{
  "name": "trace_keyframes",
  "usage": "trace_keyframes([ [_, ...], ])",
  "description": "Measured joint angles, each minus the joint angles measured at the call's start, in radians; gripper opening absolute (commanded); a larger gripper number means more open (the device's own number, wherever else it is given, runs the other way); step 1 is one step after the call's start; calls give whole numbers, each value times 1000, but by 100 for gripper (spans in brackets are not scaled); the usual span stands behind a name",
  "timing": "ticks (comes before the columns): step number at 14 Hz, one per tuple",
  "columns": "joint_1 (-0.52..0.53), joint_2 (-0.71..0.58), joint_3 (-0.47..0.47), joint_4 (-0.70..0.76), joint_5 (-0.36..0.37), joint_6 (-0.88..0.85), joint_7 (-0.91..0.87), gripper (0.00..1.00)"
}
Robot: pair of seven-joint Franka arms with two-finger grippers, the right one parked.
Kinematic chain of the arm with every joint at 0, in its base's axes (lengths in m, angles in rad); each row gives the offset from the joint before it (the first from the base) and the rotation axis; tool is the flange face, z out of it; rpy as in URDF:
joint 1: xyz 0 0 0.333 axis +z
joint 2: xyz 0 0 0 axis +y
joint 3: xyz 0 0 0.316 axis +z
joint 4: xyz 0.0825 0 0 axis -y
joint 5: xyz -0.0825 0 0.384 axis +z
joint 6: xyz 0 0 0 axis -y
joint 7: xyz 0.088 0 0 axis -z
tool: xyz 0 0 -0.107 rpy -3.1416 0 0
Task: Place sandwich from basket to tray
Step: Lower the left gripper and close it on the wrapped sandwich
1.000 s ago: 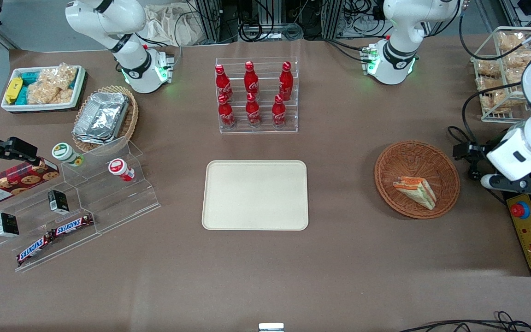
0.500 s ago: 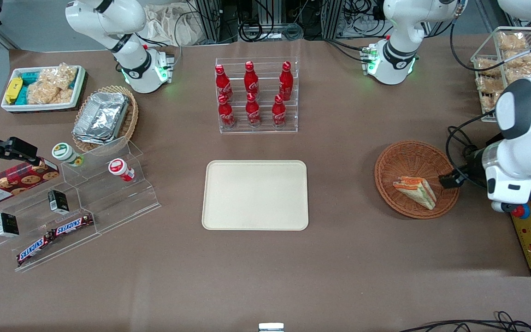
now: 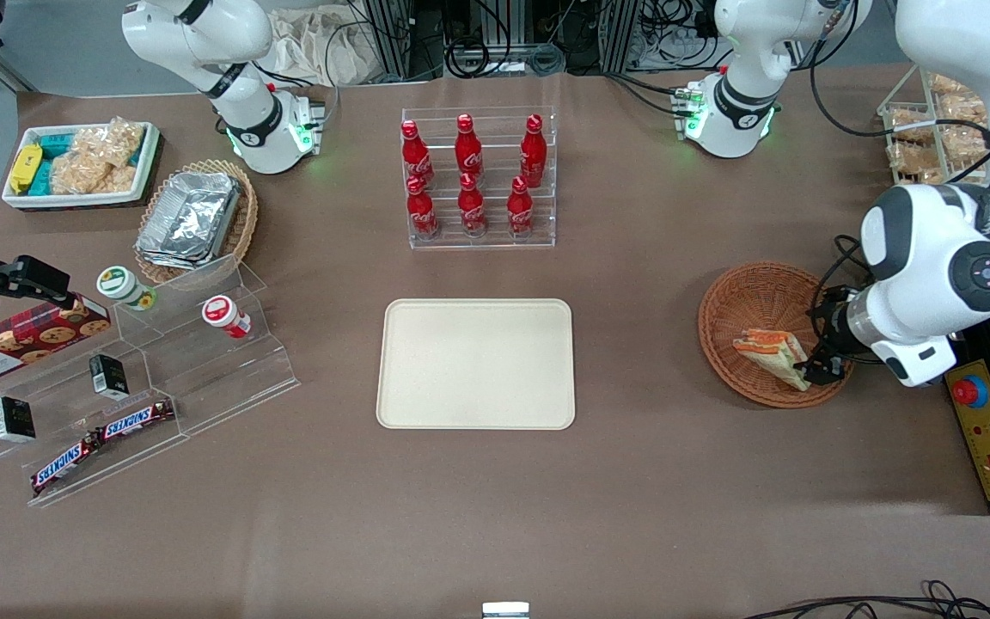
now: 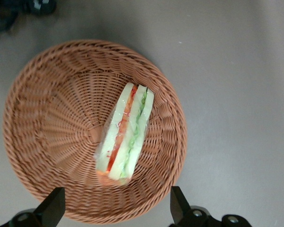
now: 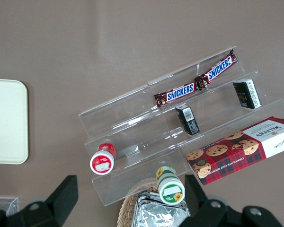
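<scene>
The sandwich [image 3: 770, 352] is a pale triangular wedge with orange, red and green layers, lying in the round reddish-brown wicker basket [image 3: 751, 297]. My left gripper [image 3: 823, 344] hangs open over the basket's rim on the working arm's side, just beside the sandwich. The left wrist view looks straight down on the sandwich [image 4: 125, 135] in the basket [image 4: 52, 118]. There the gripper [image 4: 116, 208] has its dark fingers [image 4: 54, 207] spread wide, with nothing between them. The beige tray [image 3: 476, 364] lies bare at mid-table, toward the parked arm from the basket.
An acrylic rack of red cola bottles [image 3: 476, 180] stands farther from the camera than the tray. A wire rack of bagged snacks [image 3: 925, 129] and a yellow control box [image 3: 989, 434] sit at the working arm's end. A stepped acrylic display [image 3: 143, 378] is at the parked arm's end.
The left arm has swung in from the table's end and lowered, bringing the gripper over the basket's rim beside the sandwich. The sandwich and basket have not moved.
</scene>
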Motion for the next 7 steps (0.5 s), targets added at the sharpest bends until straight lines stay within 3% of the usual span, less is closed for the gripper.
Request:
trace_keyframes([
  [7,0,92,0,-38,31,91,-124,100],
])
